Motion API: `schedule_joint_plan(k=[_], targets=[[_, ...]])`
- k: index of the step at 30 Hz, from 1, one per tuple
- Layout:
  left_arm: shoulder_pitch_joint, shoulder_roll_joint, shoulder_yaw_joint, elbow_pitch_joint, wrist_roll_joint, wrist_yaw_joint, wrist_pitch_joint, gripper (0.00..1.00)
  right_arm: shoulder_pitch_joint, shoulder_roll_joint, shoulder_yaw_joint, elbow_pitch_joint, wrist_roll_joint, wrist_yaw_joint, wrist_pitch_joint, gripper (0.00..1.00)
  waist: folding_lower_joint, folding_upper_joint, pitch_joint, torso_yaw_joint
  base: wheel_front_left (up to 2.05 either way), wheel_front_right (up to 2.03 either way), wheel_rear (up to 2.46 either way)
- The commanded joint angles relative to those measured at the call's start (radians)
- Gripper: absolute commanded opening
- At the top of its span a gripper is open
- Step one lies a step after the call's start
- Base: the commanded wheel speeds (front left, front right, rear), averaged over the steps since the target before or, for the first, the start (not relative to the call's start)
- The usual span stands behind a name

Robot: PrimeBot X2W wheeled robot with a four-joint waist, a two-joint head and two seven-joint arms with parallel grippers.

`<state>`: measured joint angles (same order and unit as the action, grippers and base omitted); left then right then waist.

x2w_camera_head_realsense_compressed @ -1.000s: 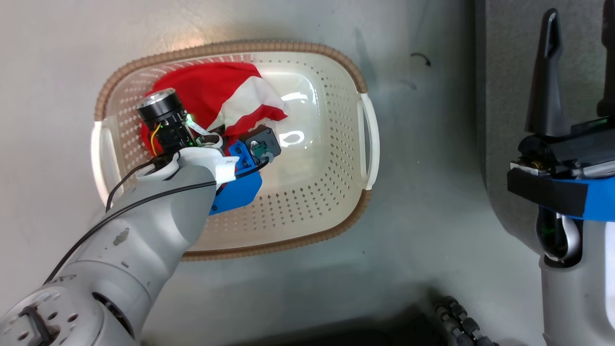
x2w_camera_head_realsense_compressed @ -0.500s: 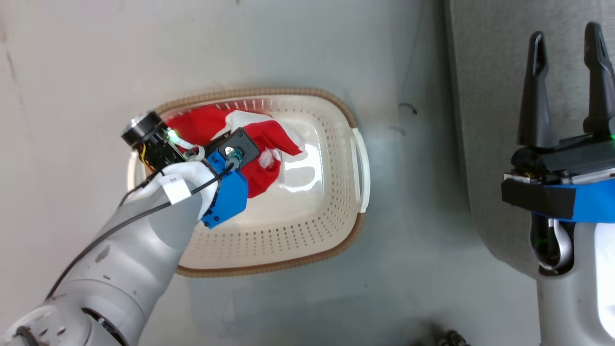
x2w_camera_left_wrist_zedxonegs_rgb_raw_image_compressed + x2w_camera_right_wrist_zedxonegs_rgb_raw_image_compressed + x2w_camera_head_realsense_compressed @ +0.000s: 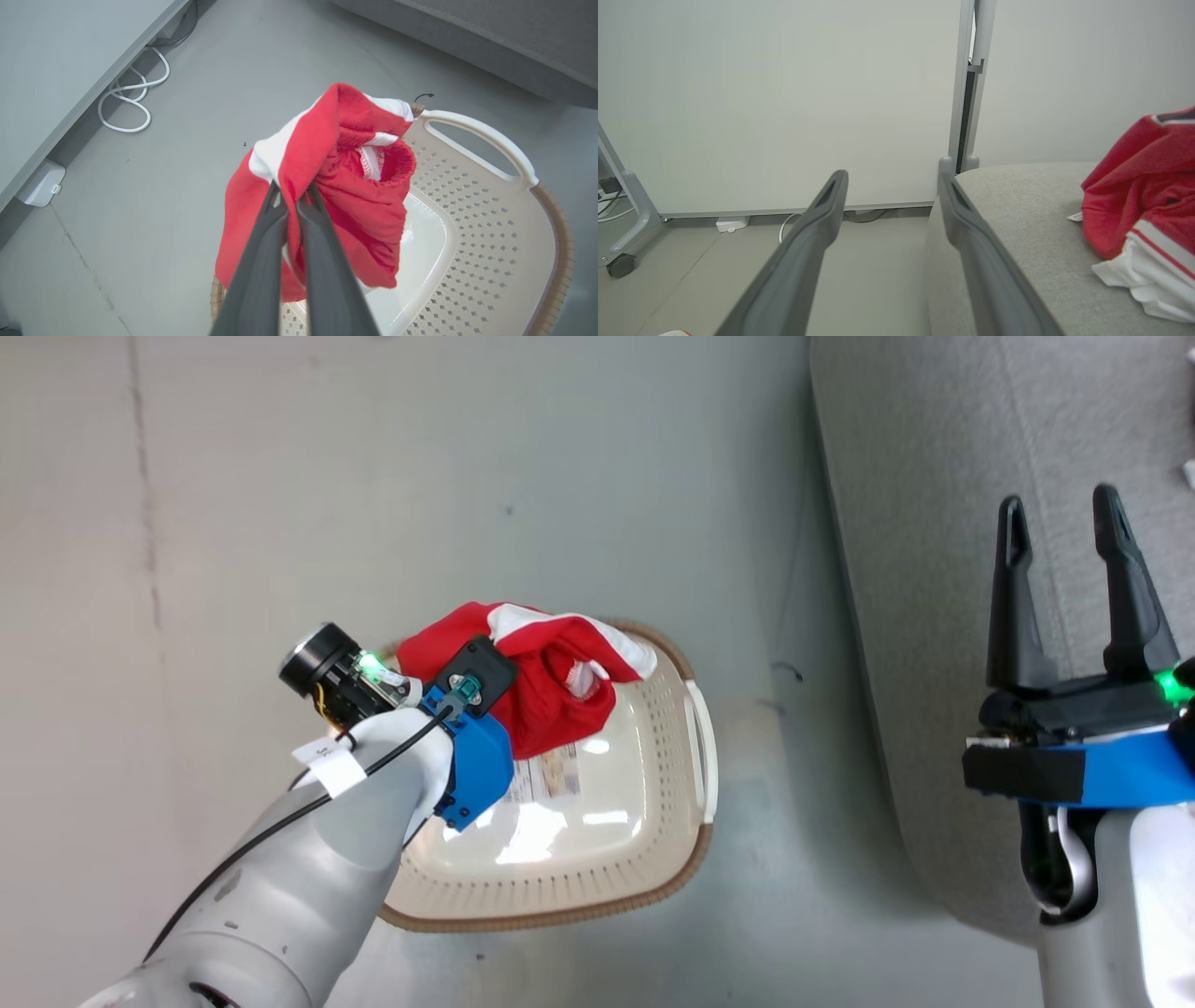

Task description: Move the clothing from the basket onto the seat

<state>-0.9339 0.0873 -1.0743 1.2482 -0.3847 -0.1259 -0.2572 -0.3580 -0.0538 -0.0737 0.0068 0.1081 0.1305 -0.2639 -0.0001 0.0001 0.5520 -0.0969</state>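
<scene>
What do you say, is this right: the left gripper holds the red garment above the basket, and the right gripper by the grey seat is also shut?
Not quite: the right gripper, by the grey seat, is open, its fingers apart with nothing between them, as the right wrist view shows. The left gripper does hold the red garment above the basket.

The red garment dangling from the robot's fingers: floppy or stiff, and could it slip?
Probably floppy: the red garment droops in folds from the shut left gripper above the basket. Likely light, since a thin pinch carries it. It might slip, as only one fold is pinched.
</scene>
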Motion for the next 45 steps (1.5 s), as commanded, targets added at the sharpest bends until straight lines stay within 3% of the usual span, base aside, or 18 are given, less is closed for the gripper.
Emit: schedule_joint_plan(k=[1, 15, 27, 34, 45], targets=[[0.017, -0.001, 0.016, -0.016, -0.016, -0.003, -0.007, 0.0, 0.025, -0.006, -0.005, 0.007, 0.001, 0.0, -0.001, 1.0, 0.0001, -0.0001, -0.074, 0.024, 0.0, 0.0, 0.0], [0.129, 0.054, 0.198, -0.251, -0.117, 0.004, -0.009, 0.0, 0.126, -0.015, -0.012, 0.058, 0.002, 0.0, -0.001, 1.0, 0.0001, -0.0001, -0.276, 0.072, 0.0, 0.0, 0.0], [0.228, 0.073, 0.374, -0.459, -0.106, 0.018, -0.009, 0.0, 0.193, -0.01, -0.01, 0.078, 0.009, 0.0, -0.001, 1.0, 0.0001, -0.0001, -0.394, 0.087, 0.0, 0.0, 0.0], [0.283, 0.056, 0.404, -0.559, -0.08, 0.012, -0.009, 0.0, 0.234, -0.005, -0.006, 0.089, 0.011, 0.0, -0.001, 1.0, 0.0001, -0.0001, -0.452, 0.094, 0.0, 0.0, 0.0], [0.343, 0.056, 0.375, -0.656, -0.056, 0.006, -0.008, 0.0, 0.279, -0.001, 0.006, 0.093, 0.017, 0.0, -0.001, 1.0, 0.0001, -0.0001, -0.511, 0.108, 0.0, 0.0, 0.0]])
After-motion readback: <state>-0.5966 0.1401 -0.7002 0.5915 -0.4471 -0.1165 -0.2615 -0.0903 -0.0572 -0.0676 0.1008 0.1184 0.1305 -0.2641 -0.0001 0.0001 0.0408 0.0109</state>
